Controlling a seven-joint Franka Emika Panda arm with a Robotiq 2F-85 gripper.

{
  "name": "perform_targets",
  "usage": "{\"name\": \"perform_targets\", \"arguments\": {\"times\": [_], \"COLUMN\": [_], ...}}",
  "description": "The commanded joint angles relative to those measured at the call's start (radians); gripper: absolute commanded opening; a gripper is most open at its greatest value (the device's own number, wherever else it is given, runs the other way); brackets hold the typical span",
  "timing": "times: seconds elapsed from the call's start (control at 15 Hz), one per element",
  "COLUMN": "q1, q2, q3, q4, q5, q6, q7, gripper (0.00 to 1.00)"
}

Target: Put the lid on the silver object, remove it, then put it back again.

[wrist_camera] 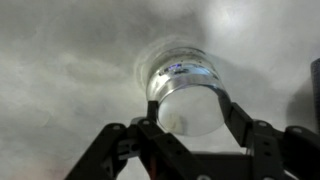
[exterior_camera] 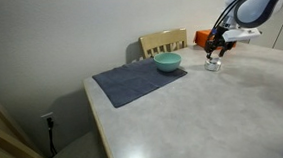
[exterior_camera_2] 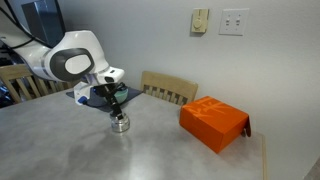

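The silver object, a short shiny pot, stands on the pale table. In the wrist view its wall shows above a pale round disc, the lid, which covers its mouth. My gripper reaches down from directly above and is shut on the lid, one finger on each side of the disc's rim. In both exterior views the gripper hangs right over the pot. I cannot tell whether the lid rests fully on the pot or hovers just above it.
A teal bowl sits on a dark mat beside the pot. An orange box lies farther along the table. A wooden chair stands behind the table's far edge, against the wall.
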Motion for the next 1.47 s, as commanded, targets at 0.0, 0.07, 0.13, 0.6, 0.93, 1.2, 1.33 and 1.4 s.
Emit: {"name": "perform_targets", "arguments": {"times": [0.0,0.07,0.13,0.6,0.93,1.2,1.33,1.4], "q1": [-0.029,-0.03,-0.031,-0.051,-0.072,-0.07,-0.072,-0.072], "q2": [0.001,0.001,0.002,0.015,0.027,0.027,0.027,0.029], "q3": [0.021,0.021,0.02,0.035,0.058,0.057,0.058,0.058], "q4": [0.007,0.007,0.008,0.034,0.053,0.049,0.049,0.048], "q5": [0.022,0.022,0.021,0.032,0.044,0.038,0.039,0.039], "q6": [-0.021,-0.02,-0.018,-0.041,-0.066,-0.052,-0.05,-0.046], "q7": [-0.046,-0.047,-0.049,-0.068,-0.097,-0.096,-0.096,-0.097], "gripper": [0.44,0.44,0.44,0.44,0.44,0.44,0.44,0.44]}}
